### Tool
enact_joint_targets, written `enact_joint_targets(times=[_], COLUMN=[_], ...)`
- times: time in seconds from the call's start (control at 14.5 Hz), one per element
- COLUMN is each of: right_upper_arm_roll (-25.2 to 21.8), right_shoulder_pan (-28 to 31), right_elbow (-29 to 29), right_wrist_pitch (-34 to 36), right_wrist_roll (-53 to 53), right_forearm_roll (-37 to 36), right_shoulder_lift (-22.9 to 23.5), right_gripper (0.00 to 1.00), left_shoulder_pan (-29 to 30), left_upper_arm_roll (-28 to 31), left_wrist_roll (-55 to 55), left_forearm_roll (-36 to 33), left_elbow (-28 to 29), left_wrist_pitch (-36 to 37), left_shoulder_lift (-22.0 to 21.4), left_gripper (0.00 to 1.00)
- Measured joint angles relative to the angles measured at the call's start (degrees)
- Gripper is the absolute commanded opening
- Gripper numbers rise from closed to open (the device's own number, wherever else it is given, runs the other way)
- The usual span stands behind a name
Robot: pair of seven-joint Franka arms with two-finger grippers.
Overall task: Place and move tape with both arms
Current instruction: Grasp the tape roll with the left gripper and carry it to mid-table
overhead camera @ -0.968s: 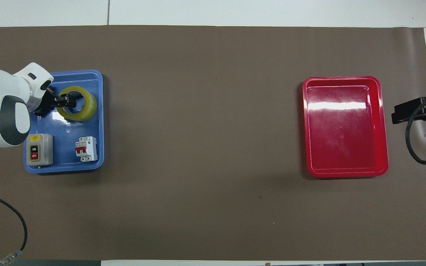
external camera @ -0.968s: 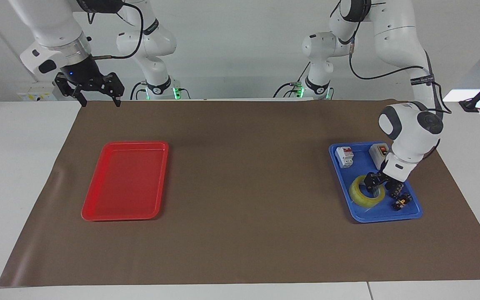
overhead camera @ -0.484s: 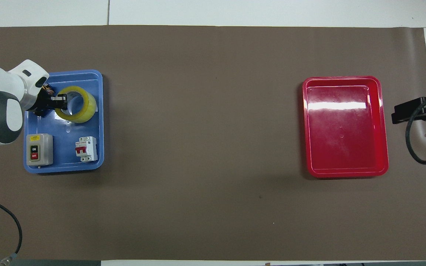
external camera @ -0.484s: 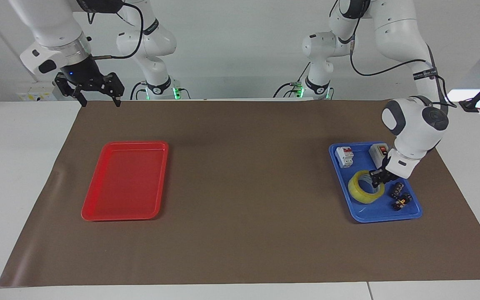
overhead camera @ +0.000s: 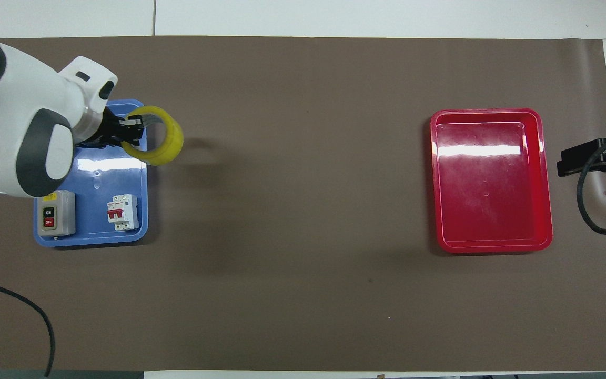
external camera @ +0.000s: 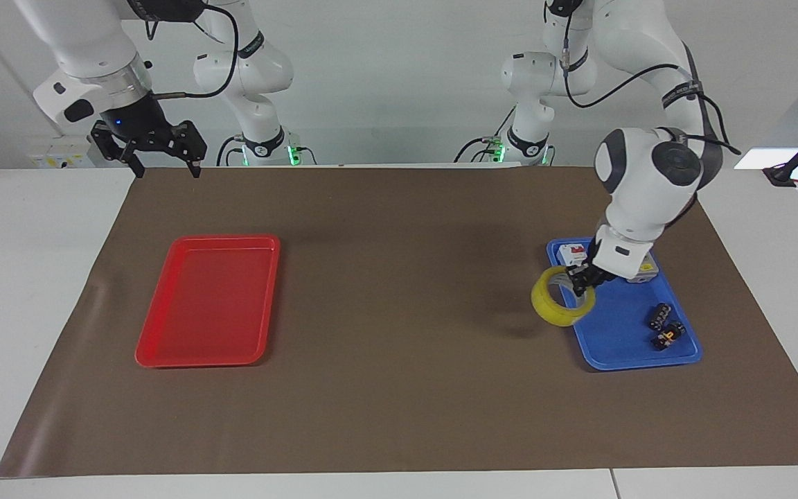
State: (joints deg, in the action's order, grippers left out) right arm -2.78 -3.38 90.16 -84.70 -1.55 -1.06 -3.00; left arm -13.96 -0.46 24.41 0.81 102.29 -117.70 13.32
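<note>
Pinched by one wall only, the tape (external camera: 560, 303) hangs tilted at right of frame over the blue tray (external camera: 624, 350) rim in the clenched left end effector (external camera: 582, 280) and could slip, while the right end effector (external camera: 158, 149), spread, waits upper left.

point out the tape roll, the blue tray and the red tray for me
tape roll (external camera: 553, 310), facing view, its yellow outer band
blue tray (external camera: 617, 329), facing view, bare floor
red tray (overhead camera: 492, 205), overhead view, bare floor

A plain white wall (external camera: 399, 83) rises at the robots' end of the white worktop (external camera: 32, 277). A wide sheet of brown matte paper (external camera: 406, 388) covers most of it, evenly lit, with pale strips bare at the edges.
</note>
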Motion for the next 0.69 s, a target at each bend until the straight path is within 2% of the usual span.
enact_joint_targets(times=[0.41,0.69], right_upper_arm_roll=[0.0,0.0], right_shoulder_pan=[0.0,0.0], right_elbow=[0.0,0.0], right_wrist_pitch=[0.0,0.0], right_wrist_roll=[0.0,0.0], right_forearm_roll=[0.0,0.0], right_shoulder_lift=[0.0,0.0], right_gripper=[1.0,1.0], left_shoulder_pan=[-14.5,-20.2], left_upper_arm_roll=[-0.1,-0.1], left_wrist_roll=[15.3,20.0], left_forearm_roll=[0.0,-0.9], left_elbow=[0.6,1.5], left_wrist_pitch=[-5.8,-11.2], left_shoulder_lift=[2.0,6.8], left_gripper=[0.0,0.0])
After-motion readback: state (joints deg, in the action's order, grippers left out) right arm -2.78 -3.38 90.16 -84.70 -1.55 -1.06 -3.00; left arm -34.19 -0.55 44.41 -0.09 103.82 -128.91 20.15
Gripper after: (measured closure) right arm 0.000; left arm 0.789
